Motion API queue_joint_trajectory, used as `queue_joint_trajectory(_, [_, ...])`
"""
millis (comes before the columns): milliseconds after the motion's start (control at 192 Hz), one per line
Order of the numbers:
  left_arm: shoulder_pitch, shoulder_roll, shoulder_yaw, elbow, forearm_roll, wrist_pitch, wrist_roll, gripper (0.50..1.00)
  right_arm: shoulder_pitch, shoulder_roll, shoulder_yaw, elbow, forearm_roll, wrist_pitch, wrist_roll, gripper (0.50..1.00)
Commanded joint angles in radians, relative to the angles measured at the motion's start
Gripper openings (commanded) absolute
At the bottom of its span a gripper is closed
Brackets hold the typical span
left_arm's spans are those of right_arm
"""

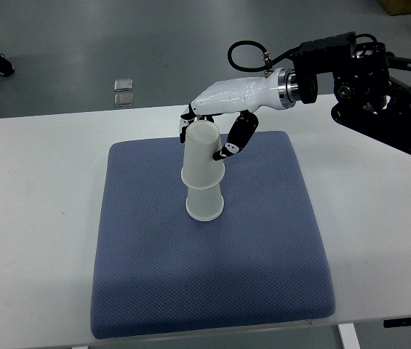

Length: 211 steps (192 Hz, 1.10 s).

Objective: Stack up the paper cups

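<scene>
— Above the pad's far half, what is the right hand (216, 134) doing?

— Its white palm sits over the upper paper cup (204, 154), with dark-tipped fingers (236, 138) curled down on both sides of the cup's upturned base; it has hold of that cup.

— And the cup itself?

— Upside down, its rim sitting over a lower paper cup (205, 203), also inverted (the two lean slightly out of line).

— Where do they stand?

— On a blue pad (212, 276) lying on the white bench (30, 218). Beyond the bench, two small square plates (124, 91) lie on the grey floor (81, 43), and a shoe (0, 64) shows at the top left corner.
</scene>
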Motion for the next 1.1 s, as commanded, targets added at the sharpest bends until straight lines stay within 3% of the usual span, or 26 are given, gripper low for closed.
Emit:
queue_joint_trajectory(0, [0.000,0.000,0.000,-0.001,0.000,0.000,-0.001,1.000,-0.002,0.002,-0.001,0.000,-0.001,-0.009,-0.005,0.500])
queue_joint_trajectory(547, [0.000,0.000,0.000,-0.001,0.000,0.000,-0.001,1.000,-0.020,0.002,-0.021,-0.002,0.000,-0.013,-0.011,0.500])
queue_joint_trajectory(605, [0.000,0.000,0.000,-0.001,0.000,0.000,-0.001,1.000,-0.023,0.002,-0.021,-0.008,0.000,-0.013,-0.011,0.568])
queue_joint_trajectory(808, [0.000,0.000,0.000,-0.001,0.000,0.000,0.001,1.000,-0.034,-0.001,-0.021,-0.008,0.000,-0.013,-0.011,0.690])
queue_joint_trajectory(933, [0.000,0.000,0.000,0.001,0.000,0.000,-0.001,1.000,-0.035,-0.004,-0.018,-0.011,0.000,-0.015,-0.016,0.754])
queue_joint_trajectory(1095, [0.000,0.000,0.000,-0.001,0.000,0.000,0.001,1.000,-0.045,-0.015,-0.007,-0.014,0.002,-0.015,-0.017,0.780])
